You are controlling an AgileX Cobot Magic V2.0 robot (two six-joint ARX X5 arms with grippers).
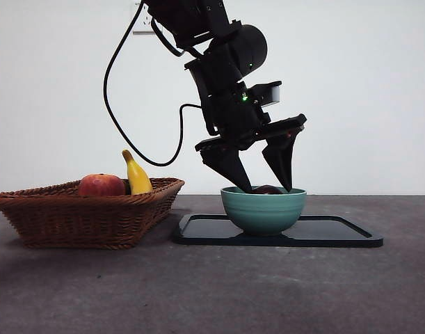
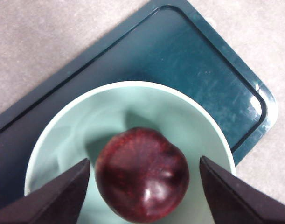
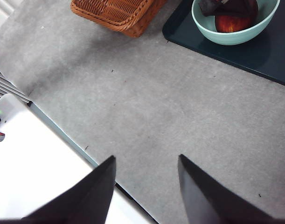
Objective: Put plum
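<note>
The plum [image 2: 142,175], dark maroon and glossy, lies in the bottom of a pale green bowl [image 2: 133,100]. In the front view only its top [image 1: 268,189] shows above the bowl's rim [image 1: 263,209]. My left gripper [image 2: 144,160] reaches down into the bowl, open, one jaw on each side of the plum with a small gap on both sides. My right gripper [image 3: 146,157] hangs open and empty over the table's near edge, far from the bowl [image 3: 226,37].
The bowl stands on a dark tray [image 1: 337,233]. Left of the tray sits a wicker basket [image 1: 87,216] holding a red-orange round fruit [image 1: 101,185] and a yellow banana [image 1: 137,177]. Grey tabletop [image 3: 170,107] stretches between the right gripper and the tray.
</note>
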